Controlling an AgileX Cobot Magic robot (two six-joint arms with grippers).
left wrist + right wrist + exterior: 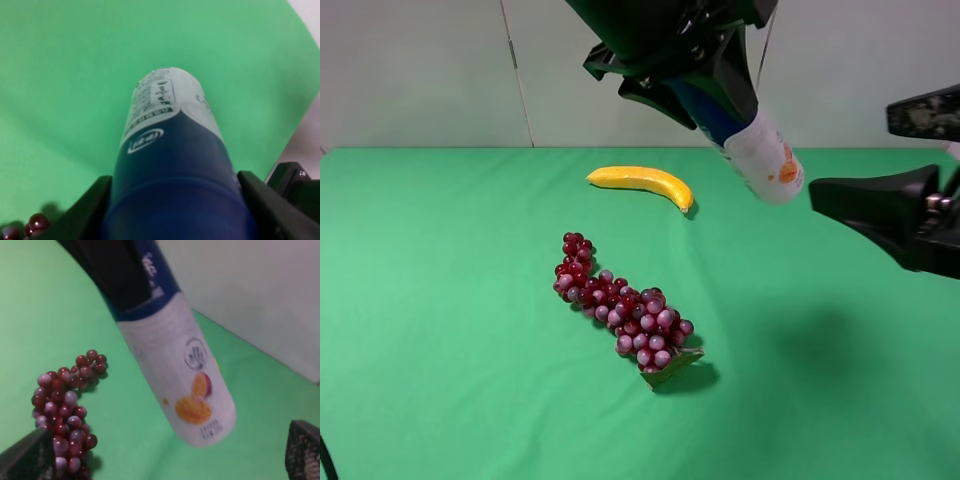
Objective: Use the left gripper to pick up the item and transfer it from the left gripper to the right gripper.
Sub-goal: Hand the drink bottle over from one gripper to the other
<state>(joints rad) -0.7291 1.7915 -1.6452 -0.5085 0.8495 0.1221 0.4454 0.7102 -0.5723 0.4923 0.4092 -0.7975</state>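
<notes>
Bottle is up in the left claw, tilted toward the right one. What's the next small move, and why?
Probably ease the right claw toward the bottle until its open fingers straddle the white lower end. The left claw grips only the blue upper part, so that end is free, with a gap to the right claw.

Banana [642, 184] lies behind grape bunch [620, 305] on tabletop [440, 300]; bottle [762, 155] aloft, right of banana, left of right pincer [851, 157].

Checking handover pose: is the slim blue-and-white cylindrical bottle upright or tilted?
Tilted: the left pincer grips the bottle by its blue end, white base slanting down toward the right pincer.
</notes>
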